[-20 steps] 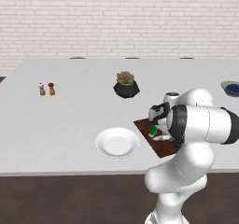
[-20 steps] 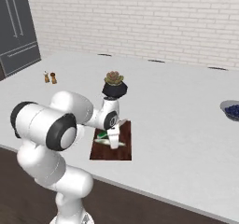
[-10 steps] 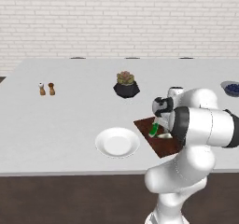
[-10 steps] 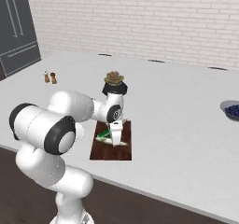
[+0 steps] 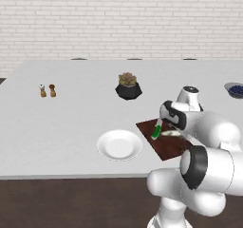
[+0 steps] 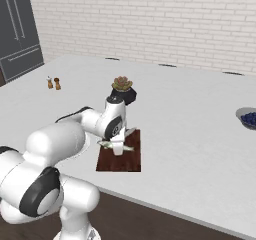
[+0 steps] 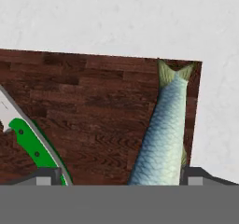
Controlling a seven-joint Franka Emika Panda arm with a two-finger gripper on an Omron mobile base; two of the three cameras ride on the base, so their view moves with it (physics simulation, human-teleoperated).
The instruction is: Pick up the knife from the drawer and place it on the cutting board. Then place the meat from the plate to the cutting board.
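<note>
On the dark wooden cutting board (image 5: 157, 147) (image 6: 120, 161) (image 7: 93, 101) lie both the knife and the meat. The knife (image 5: 155, 132) (image 7: 32, 146) has a green handle and rests at the board's left side. The meat, a small silvery fish (image 5: 172, 133) (image 6: 127, 148) (image 7: 165, 125), lies flat beside it. My gripper (image 5: 165, 127) (image 6: 118, 147) (image 7: 121, 175) hovers just over the board, open, its fingertips (image 7: 46, 175) wide apart on either side of the fish, not squeezing it. The white plate (image 5: 119, 145) stands bare left of the board.
A succulent in a black pot (image 5: 128, 86) (image 6: 122, 88) sits behind the board. Salt and pepper shakers (image 5: 47, 90) (image 6: 53, 83) stand far left. A bowl of blue berries (image 5: 236, 89) (image 6: 248, 119) is at the far right. The counter's front edge runs just below the plate.
The jaws have spread from nearly shut to wide, letting go of the fish, which now rests on the board. The hand stays over the board.
</note>
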